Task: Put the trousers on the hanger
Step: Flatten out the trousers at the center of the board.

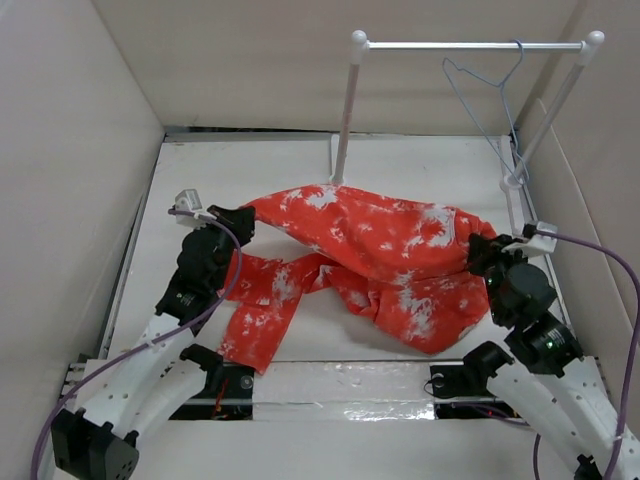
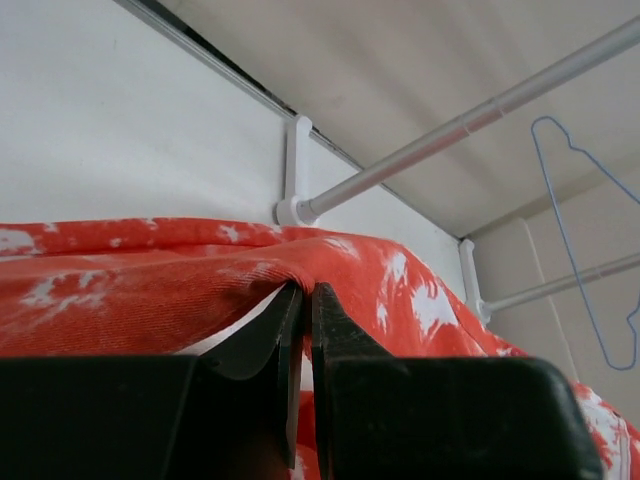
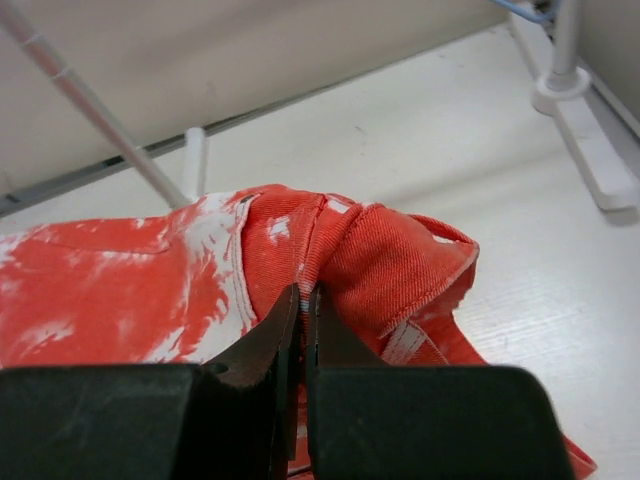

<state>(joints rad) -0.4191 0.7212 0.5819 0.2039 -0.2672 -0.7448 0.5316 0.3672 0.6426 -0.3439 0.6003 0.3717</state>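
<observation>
Trousers point(image 1: 380, 255) laid across the table point(image 1: 250, 170), long axis left to right, legs trailed near-left, ends clamped in left gripper point(image 1: 243, 222) and fully closed right gripper point(image 1: 478, 245), open table seen behind, hanger point(image 1: 490, 95) hung on rail point(image 1: 440, 45), back right.

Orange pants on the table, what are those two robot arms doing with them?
Both arms have grabbed the trousers. The left gripper pinches one end of the cloth and the right gripper pinches the other end, with the rest lying crumpled on the table. The hanger hangs bare on the white rail at the back right, so the trousers are not on it yet.
</observation>
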